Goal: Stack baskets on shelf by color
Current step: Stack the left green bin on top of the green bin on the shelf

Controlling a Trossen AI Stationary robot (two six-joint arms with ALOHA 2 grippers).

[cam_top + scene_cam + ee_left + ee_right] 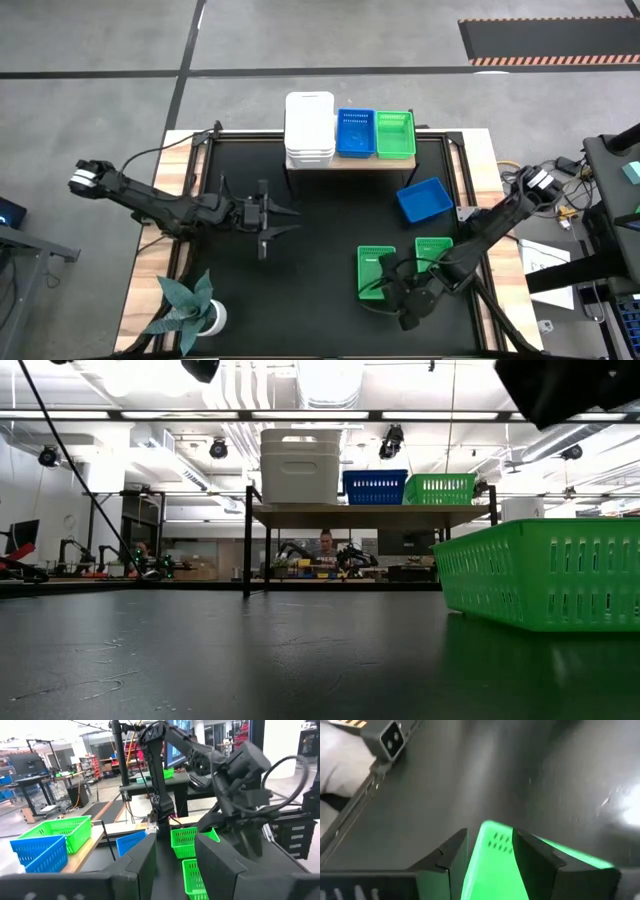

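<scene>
On the black table (320, 190), your right gripper (490, 851) is open over a green basket (376, 272) near the front edge, likely to lift it. The shelf (350, 160) at the back holds sorted white (309, 128), blue (355, 133) and green (395, 134) stacks. Your left gripper (285, 221) waits mid-table, fingers spread.

White, blue, green baskets (348, 133) atop shelf (350, 162).
</scene>
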